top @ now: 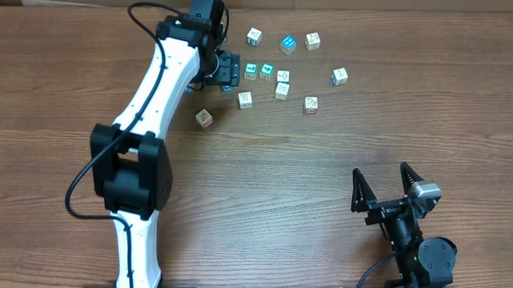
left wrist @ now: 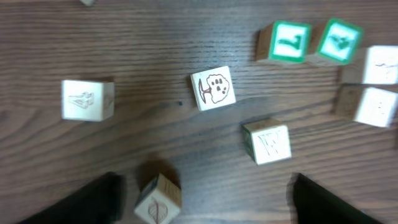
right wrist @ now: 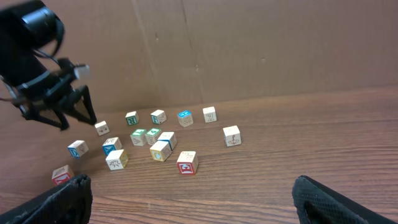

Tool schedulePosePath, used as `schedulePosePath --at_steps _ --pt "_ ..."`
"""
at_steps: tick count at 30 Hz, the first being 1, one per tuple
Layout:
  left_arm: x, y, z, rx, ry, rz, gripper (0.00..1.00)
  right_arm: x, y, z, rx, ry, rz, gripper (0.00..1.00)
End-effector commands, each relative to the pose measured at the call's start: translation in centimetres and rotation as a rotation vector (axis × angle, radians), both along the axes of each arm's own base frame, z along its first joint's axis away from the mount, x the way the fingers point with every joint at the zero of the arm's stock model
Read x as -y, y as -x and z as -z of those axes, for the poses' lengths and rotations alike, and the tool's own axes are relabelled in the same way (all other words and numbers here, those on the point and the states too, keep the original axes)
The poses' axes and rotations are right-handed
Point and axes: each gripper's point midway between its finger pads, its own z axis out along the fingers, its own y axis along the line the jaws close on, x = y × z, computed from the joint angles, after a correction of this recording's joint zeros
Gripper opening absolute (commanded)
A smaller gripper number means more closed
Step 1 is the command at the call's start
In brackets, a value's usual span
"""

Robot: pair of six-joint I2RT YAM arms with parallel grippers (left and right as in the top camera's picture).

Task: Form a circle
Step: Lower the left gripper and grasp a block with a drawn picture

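A brown wood-grain table (top: 263, 213) is backed along its far edge by a plain cardboard wall (right wrist: 280, 50). About a dozen small whitish cubes (top: 312, 41) with coloured marks lie scattered around the middle of the far edge. The circle is not yet closed. The nearest thing to it is a cluster (top: 267, 72) of four cubes: two green-faced ones side by side and nearly touching, and two whitish ones just beside them on the right. Together they make a bent row rather than a ring. The white left arm (top: 155, 98) stretches from the near edge to the far edge, and the left gripper (top: 229, 70) hangs just left of the cluster. The right gripper (top: 380, 171) sits near the near right corner, well apart from every cube, jaws spread wide and holding nothing. The overhead view hides the left jaws under the wrist. The left wrist view shows them as two dark fingers (left wrist: 87, 202) standing wide apart, with one loose cube (left wrist: 158, 199) between them, nearer one finger and clear of the other. The right wrist view shows the wall, seen low across the table behind the cubes.
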Motion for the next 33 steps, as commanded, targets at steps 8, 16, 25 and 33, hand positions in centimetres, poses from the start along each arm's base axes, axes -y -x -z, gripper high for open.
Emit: schedulePosePath --at_steps 8,16,25,33 --pt "0.8 -2.2 4.9 -0.019 0.038 -0.104 0.60 0.1 0.0 0.2 0.004 -0.002 0.004 1.00" --pt "1.5 -3.4 4.9 0.029 0.060 -0.119 0.56 0.1 0.0 0.2 0.004 -0.002 0.004 1.00" --pt "2.5 -4.4 4.9 0.083 0.060 -0.160 0.52 0.1 0.0 0.2 0.004 -0.002 0.004 1.00" --pt "2.2 -4.5 7.2 0.066 0.022 -0.203 0.56 0.1 0.0 0.2 0.004 -0.003 0.004 1.00"
